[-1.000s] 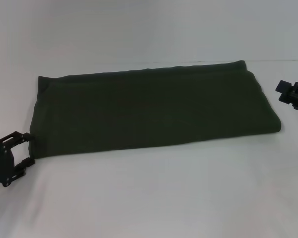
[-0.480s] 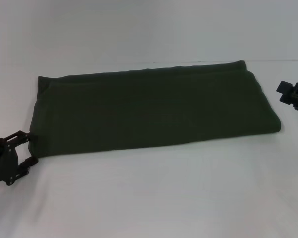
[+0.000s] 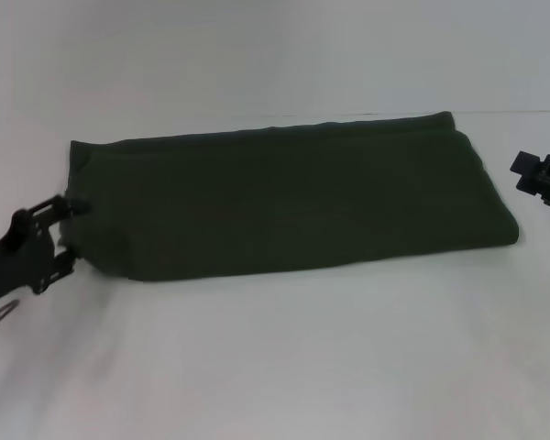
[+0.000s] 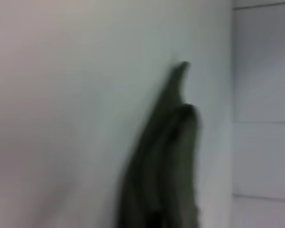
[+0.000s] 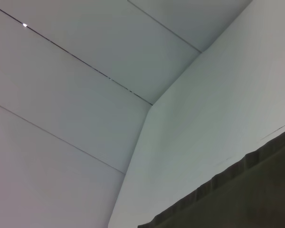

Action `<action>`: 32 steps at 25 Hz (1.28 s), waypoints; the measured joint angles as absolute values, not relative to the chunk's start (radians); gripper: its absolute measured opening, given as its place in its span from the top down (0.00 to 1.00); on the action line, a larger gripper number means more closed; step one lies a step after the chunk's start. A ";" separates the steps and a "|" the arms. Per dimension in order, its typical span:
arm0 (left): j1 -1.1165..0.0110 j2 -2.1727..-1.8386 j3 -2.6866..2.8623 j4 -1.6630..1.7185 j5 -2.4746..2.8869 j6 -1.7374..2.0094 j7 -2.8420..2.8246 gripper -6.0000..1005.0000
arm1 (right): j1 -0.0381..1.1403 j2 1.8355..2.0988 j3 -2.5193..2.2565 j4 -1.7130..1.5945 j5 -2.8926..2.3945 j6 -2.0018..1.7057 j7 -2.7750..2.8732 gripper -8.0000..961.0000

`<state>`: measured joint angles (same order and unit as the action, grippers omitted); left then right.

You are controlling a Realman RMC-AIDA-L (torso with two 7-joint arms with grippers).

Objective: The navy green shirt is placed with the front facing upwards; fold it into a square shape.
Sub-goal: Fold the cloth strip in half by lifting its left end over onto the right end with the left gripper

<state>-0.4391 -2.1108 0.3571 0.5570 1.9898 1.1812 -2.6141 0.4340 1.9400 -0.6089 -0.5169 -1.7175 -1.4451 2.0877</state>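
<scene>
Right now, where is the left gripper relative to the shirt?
In the head view the left gripper is at the navy green shirt's left end, lifting its near corner off the white table; the right gripper sits beyond the right end.

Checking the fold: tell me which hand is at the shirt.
The left hand, gripping the lifted left end of the navy green shirt; the right hand sits apart.
</scene>
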 joint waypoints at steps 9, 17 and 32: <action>-0.383 -2.119 0.358 0.537 1.921 1.236 -2.561 0.30 | 0.431 1.942 -0.608 -0.505 -1.721 -1.446 2.075 0.39; -0.394 -2.118 0.378 0.526 1.972 1.222 -2.578 0.30 | 0.425 1.941 -0.600 -0.490 -1.723 -1.446 2.063 0.39; -0.416 -2.117 0.417 0.527 2.022 1.163 -2.624 0.30 | 0.410 1.942 -0.595 -0.489 -1.719 -1.450 2.063 0.39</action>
